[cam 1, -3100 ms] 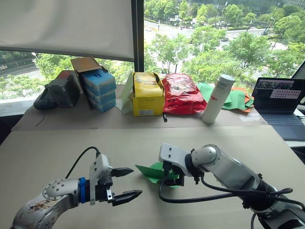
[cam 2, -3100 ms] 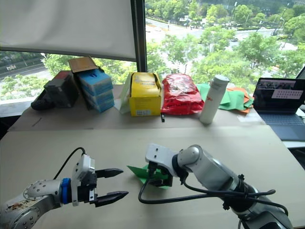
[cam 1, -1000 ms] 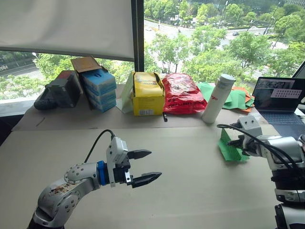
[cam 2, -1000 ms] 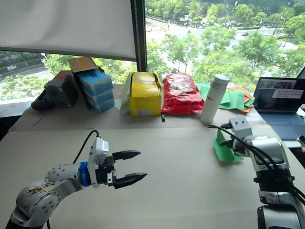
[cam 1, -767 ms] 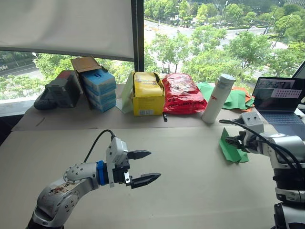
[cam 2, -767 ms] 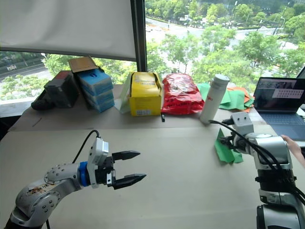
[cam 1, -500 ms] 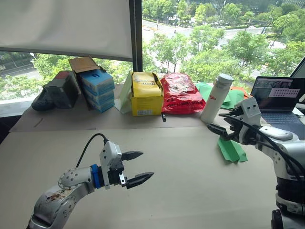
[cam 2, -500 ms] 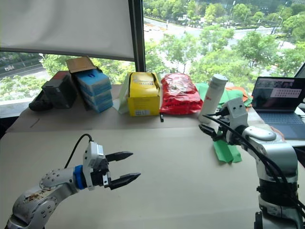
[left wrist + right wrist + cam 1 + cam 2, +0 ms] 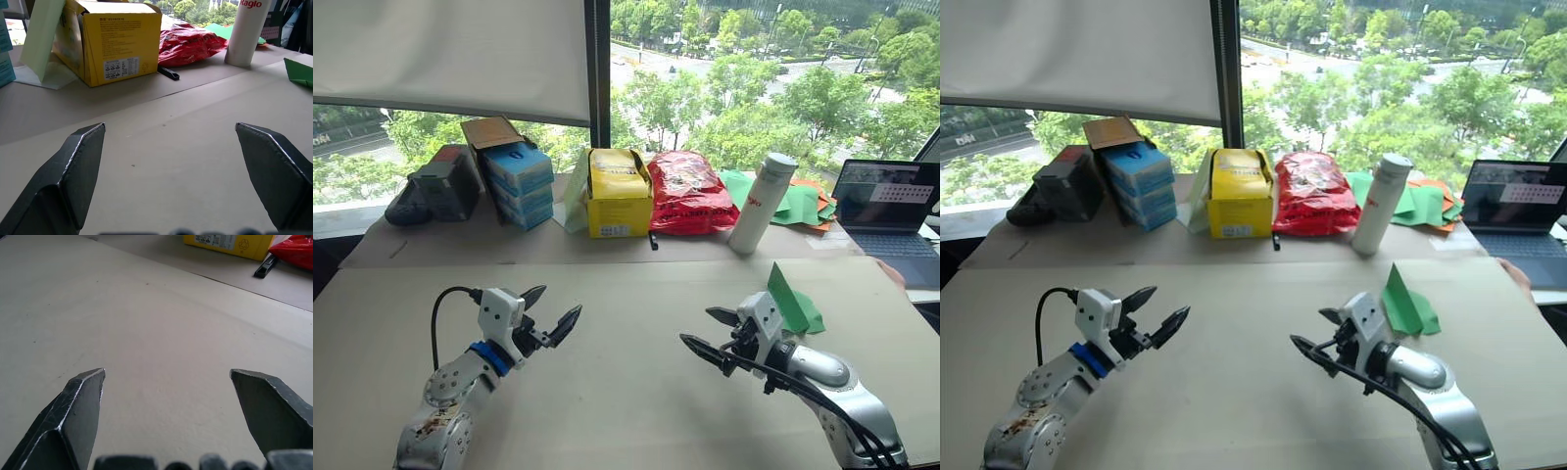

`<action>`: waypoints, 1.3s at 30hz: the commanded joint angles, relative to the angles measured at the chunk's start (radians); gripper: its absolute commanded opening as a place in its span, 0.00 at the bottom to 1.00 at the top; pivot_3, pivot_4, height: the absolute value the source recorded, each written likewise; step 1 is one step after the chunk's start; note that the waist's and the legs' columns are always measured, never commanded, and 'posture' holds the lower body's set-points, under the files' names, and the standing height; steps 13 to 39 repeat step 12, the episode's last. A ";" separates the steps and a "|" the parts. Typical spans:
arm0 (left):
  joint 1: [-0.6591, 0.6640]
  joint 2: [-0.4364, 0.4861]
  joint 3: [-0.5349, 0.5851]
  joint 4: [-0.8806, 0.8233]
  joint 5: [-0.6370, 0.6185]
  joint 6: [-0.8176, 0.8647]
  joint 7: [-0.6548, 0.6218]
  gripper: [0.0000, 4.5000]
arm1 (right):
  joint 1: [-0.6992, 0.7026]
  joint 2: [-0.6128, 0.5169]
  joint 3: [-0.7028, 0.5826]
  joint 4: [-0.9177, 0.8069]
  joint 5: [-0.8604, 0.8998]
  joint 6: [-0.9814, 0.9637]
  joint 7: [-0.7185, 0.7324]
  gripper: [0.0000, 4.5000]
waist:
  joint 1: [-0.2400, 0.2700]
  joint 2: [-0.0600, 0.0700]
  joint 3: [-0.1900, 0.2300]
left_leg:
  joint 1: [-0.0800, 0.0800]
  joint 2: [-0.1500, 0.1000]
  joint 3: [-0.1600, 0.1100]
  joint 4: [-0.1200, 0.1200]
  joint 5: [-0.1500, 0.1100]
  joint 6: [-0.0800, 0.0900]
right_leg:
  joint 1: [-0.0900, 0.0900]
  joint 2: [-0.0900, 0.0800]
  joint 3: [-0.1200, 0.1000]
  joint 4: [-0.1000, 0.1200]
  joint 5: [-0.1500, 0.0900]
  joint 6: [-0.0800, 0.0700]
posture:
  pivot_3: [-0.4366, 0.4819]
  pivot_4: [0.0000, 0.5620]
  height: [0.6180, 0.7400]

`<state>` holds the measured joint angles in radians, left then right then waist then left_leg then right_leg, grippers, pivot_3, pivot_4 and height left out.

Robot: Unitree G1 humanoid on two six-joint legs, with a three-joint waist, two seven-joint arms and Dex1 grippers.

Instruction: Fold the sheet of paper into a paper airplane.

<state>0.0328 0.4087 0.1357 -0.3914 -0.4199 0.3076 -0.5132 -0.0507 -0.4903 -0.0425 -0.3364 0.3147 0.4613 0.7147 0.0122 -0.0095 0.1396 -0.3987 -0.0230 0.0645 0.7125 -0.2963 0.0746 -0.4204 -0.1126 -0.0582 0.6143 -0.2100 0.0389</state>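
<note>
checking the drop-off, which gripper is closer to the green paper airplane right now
Right. The right gripper is open just beside the paper airplane, which rests on the table at the robot's right. The left gripper is open far across the table on the left.

Daylight pours in through the big window (image 9: 754, 78) behind the table (image 9: 626, 392), bright enough that the trees outside look slightly washed out. The drawn blind (image 9: 450, 54) glows a flat, soft white. The tabletop is evenly lit, with only faint, soft-edged shadows. Up close in the wrist views, the left gripper's fingertips (image 9: 73, 171) loom large, and the yellow box (image 9: 117, 41) beyond reads clearly.
</note>
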 commanded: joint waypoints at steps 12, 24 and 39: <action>-0.007 0.002 -0.002 -0.008 0.025 -0.020 0.007 1.00 | -0.008 0.001 -0.009 0.025 -0.006 -0.093 -0.003 0.99 | 0.001 0.000 0.000 | 0.000 0.001 0.000 0.000 0.000 0.000 | 0.000 0.000 0.000 0.000 0.000 0.000 | 0.48 0.27 1.00; -0.007 0.002 -0.002 -0.008 0.025 -0.020 0.007 1.00 | -0.008 0.001 -0.009 0.025 -0.006 -0.093 -0.003 0.99 | 0.001 0.000 0.000 | 0.000 0.001 0.000 0.000 0.000 0.000 | 0.000 0.000 0.000 0.000 0.000 0.000 | 0.48 0.27 1.00; -0.007 0.002 -0.002 -0.008 0.025 -0.020 0.007 1.00 | -0.008 0.001 -0.009 0.025 -0.006 -0.093 -0.003 0.99 | 0.001 0.000 0.000 | 0.000 0.001 0.000 0.000 0.000 0.000 | 0.000 0.000 0.000 0.000 0.000 0.000 | 0.48 0.27 1.00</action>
